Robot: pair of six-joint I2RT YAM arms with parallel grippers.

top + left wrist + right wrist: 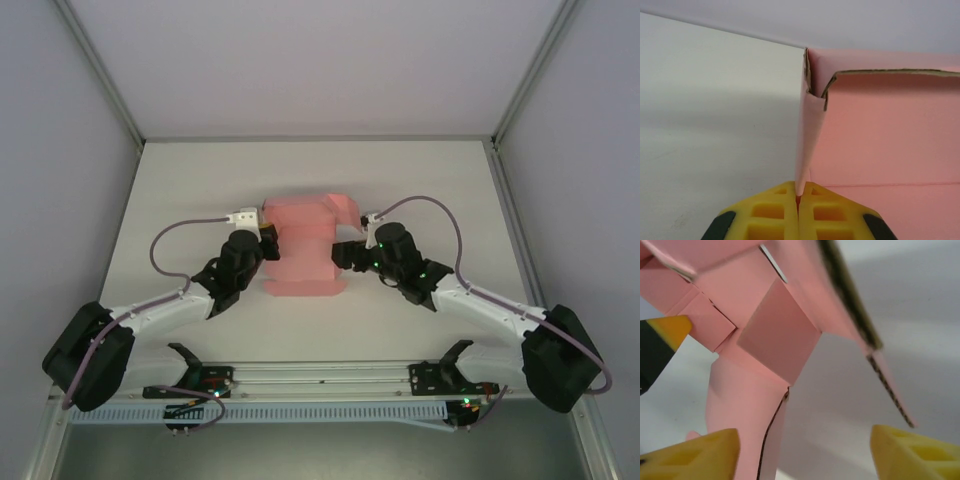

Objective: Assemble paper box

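The paper box (305,250) is pale pink card, partly folded, lying mid-table between both arms. My left gripper (268,238) is at its left edge. In the left wrist view its yellow fingers (780,215) are shut on a raised pink side flap (807,135), with the box's panel (890,140) to the right. My right gripper (347,250) is at the box's right side. In the right wrist view it (805,455) stands open; a pink flap (747,405) hangs between the fingertips, close to the left one (700,457), and the right fingertip (915,455) stands well apart from it.
The white table (180,190) is walled by a metal frame and pale panels on three sides. A black and yellow finger of the left gripper (660,342) shows at the left of the right wrist view. Cables loop off both wrists.
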